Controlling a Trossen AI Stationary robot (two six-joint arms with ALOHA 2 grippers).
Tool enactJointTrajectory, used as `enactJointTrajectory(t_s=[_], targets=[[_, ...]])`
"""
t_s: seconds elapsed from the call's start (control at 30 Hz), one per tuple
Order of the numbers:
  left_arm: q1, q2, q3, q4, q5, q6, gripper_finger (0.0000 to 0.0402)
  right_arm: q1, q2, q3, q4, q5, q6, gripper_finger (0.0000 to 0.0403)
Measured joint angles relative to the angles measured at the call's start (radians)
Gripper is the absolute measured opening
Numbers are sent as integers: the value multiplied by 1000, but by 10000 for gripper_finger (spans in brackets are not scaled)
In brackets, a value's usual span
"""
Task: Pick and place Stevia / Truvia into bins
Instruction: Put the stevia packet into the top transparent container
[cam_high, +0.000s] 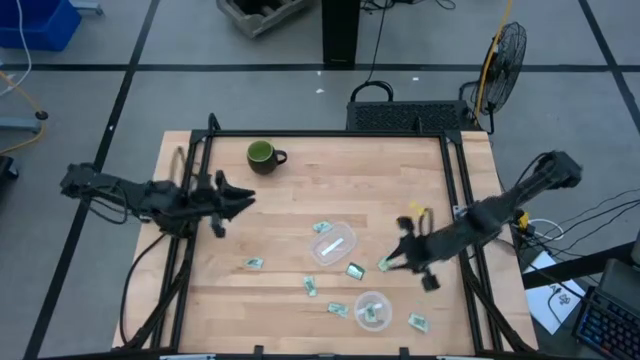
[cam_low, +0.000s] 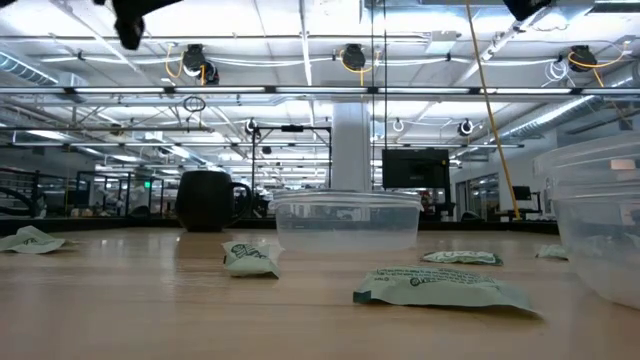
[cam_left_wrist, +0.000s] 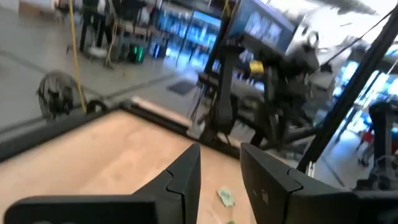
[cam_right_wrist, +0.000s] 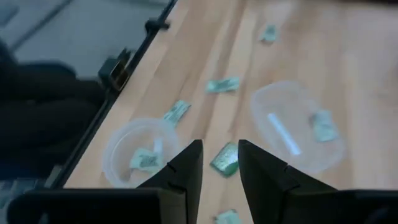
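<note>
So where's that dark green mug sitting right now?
In the high view the dark green mug stands near the table's far edge, left of centre, apart from the packets and both clear bins, with the left gripper nearest to it.

Slightly parted jaws above a green packet between two clear bins

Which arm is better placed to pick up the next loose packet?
Right. The right gripper, open and empty, hovers beside a small green-and-white paper packet between the two clear plastic bins. The left gripper is at the table's left edge, far from any packet.
</note>
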Motion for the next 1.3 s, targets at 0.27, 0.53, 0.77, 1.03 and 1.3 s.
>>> enactJointTrajectory(t_s=[0.27, 0.53, 0.77, 1.03, 1.3], targets=[[3, 328, 116, -88, -1, -160, 118, -42, -371, -454, 511, 145, -45, 93], [98, 530, 115, -111, 48, -351, 118, -58, -453, -870, 1272, 139, -267, 95], [153, 733, 115, -72, 124, -266, 118, -94, -481, -869, 1375, 134, -304, 96], [197, 834, 114, -22, 185, -224, 118, -98, -482, -784, 1198, 144, -230, 96], [206, 839, 115, 0, 179, -49, 118, -97, -407, -615, 777, 320, -134, 96]])
